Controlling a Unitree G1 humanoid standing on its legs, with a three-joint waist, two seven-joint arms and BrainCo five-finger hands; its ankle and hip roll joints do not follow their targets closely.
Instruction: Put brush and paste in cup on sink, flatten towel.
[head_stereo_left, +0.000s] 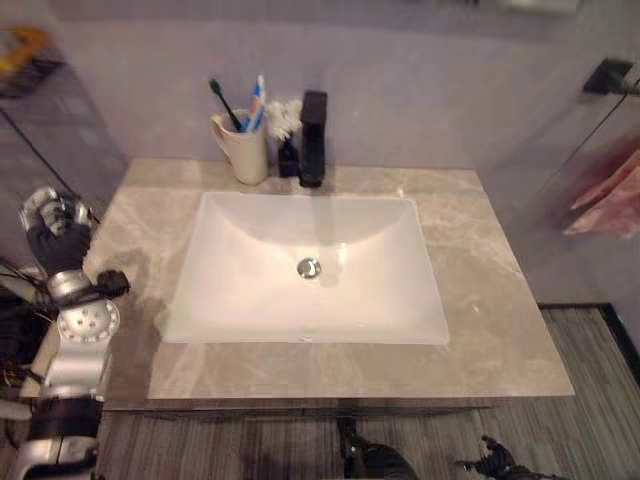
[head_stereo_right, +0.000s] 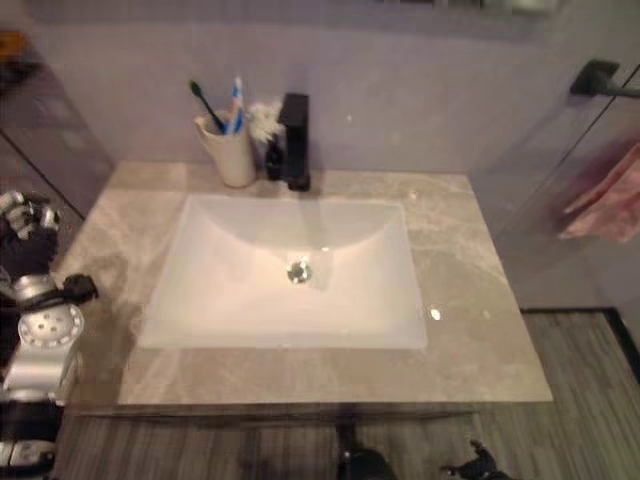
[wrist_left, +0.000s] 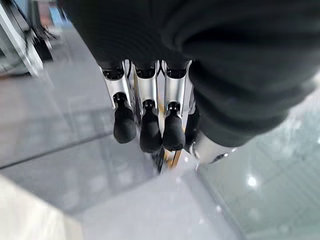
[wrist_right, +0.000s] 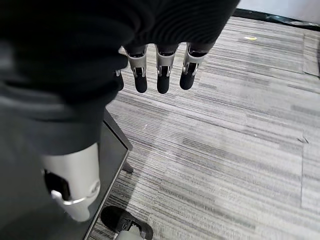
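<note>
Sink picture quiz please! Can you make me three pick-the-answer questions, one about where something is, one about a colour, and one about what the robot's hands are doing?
1. Where is the cup?
A. inside the basin
B. on the counter behind the basin, beside the tap
C. on the floor

2. What colour is the towel?
A. pink
B. green
C. black

3. How are the left hand and right hand?
A. both holding brushes
B. holding nothing
C. pressing the towel

Answers: B, the cup stands left of the tap; A, pink cloth hangs at the right; B, both wrist views show empty fingers.

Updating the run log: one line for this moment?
cream cup: holds toothbrush, paste | pink towel: hanging | left hand: empty | right hand: empty
</note>
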